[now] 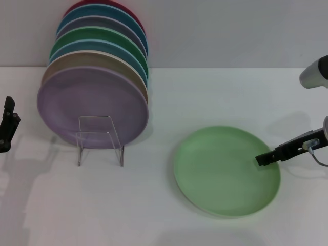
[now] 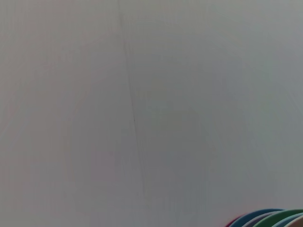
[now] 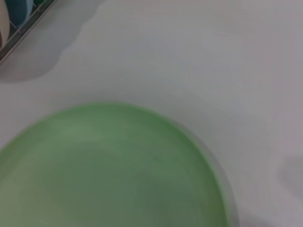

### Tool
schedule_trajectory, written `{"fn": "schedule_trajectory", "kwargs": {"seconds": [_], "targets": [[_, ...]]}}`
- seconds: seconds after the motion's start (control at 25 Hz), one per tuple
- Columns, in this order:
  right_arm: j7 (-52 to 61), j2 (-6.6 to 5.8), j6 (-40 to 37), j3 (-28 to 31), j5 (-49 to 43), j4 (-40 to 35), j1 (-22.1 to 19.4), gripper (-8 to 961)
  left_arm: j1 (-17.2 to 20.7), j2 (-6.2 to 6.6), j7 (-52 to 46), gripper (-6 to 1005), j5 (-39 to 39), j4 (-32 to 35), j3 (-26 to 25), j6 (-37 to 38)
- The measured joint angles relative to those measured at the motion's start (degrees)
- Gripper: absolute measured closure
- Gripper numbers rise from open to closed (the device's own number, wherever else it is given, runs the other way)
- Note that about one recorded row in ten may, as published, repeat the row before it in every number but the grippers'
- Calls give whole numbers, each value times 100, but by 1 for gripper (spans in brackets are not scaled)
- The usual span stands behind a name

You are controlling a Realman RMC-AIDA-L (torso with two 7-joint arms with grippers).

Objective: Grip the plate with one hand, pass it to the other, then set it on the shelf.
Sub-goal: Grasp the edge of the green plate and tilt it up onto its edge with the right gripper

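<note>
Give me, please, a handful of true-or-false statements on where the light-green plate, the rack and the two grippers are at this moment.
1. The light-green plate lies flat on the table. True.
2. The right gripper is at the plate's right edge. True.
3. The shelf stands empty. False: a row of coloured plates stands in it, a lilac plate at the front.
4. The left gripper holds the light-green plate. False: it hangs at the far left of the head view, well away from the plate.
5. The light-green plate leans against the rack. False: bare table lies between them.
</note>
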Motion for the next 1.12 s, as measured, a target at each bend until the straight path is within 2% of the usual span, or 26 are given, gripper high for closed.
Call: {"fn": "schedule_trajectory", "kwargs": {"seconds": [0.48,0.92,1.12], "targets": [[184,10,-139,-400,-204,-75,142,151,-73,16,24,155,0,8,-9,18],[195,6,-232,-449,-215,-124,237,543,-223,21,49,155,0,68,-44,-21],[203,5,-268,-456,-223,-184,245,790,-238,21,50,153,0,71,-45,-30]]}}
